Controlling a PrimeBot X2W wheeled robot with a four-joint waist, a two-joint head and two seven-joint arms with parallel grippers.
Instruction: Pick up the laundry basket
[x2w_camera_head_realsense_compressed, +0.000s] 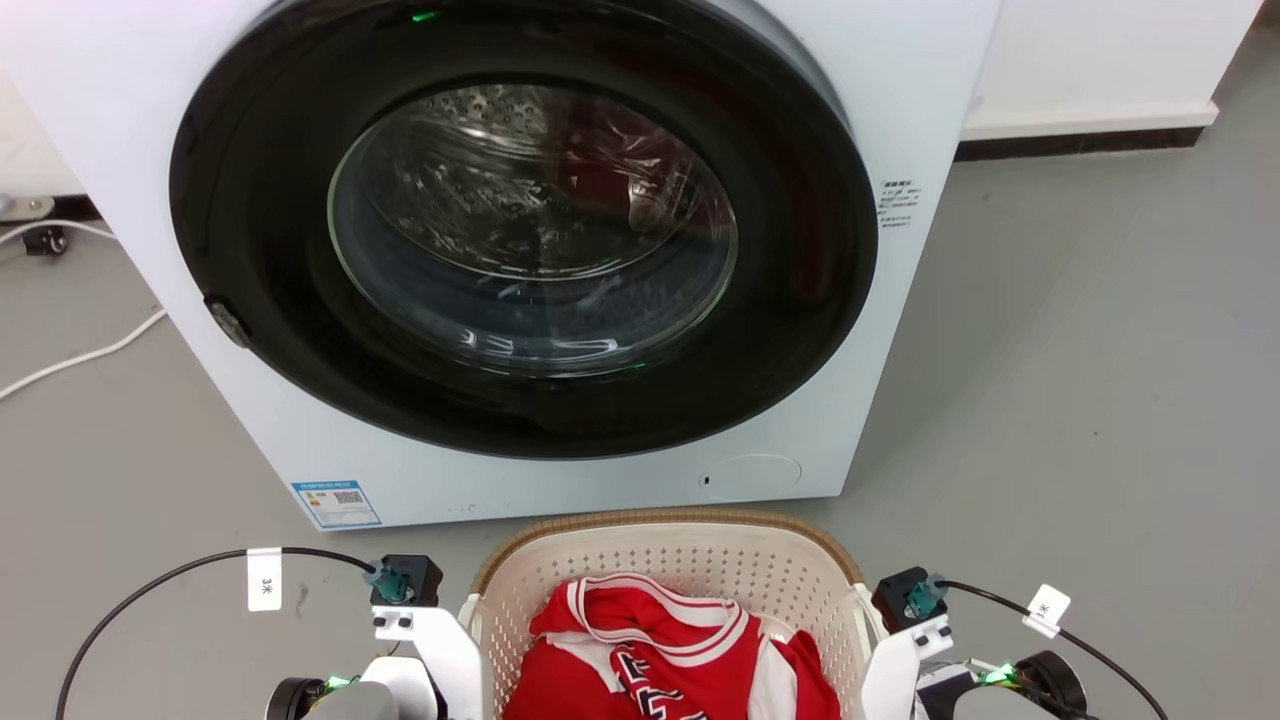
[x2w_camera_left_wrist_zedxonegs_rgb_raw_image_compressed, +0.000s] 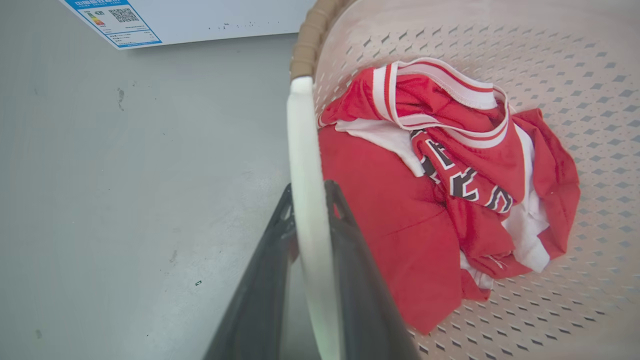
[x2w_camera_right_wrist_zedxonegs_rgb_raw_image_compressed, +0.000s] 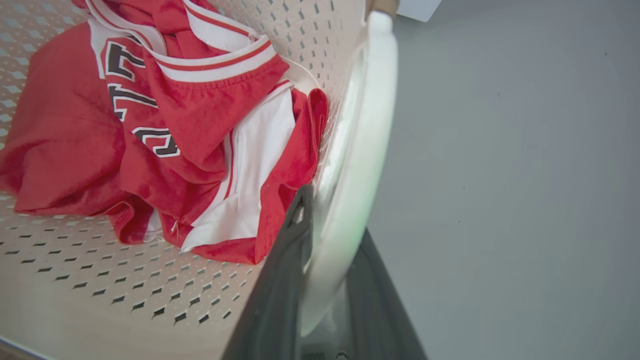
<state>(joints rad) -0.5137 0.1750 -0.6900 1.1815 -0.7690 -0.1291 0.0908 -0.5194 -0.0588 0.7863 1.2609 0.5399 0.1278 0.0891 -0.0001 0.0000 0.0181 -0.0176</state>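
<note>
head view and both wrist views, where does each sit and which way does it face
Head view: on the head, facing forward-down at washing machine and laundry basket; left wrist, right wrist show.
Left wrist view: along the left tool, clamping the basket's left handle.
Right wrist view: along the right tool, clamping the right handle.
All share the red jersey.

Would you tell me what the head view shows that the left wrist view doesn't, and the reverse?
Head, not left wrist: the washing machine's round glass door and a white cable on the floor. Left wrist, not head: the left gripper, its dark fingers closed on either side of the white side handle. Both: the laundry basket, the red jersey inside it, and the machine's blue label.
</note>
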